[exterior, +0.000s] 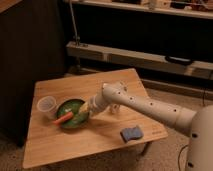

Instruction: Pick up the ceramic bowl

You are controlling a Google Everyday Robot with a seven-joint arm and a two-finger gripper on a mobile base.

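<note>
End effector (86, 108) sits at the right rim of the wide, shallow dark-green glazed ceramic bowl (70, 107), which rests on the left part of the light wooden desk (95, 140), just beside a small translucent plastic cup (47, 105). How wide it stands cannot be told. An orange carrot-like piece (63, 119) lies in the bowl. A good grasp probably pinches the rim squarely, then lifts level so nothing slides out.
</note>
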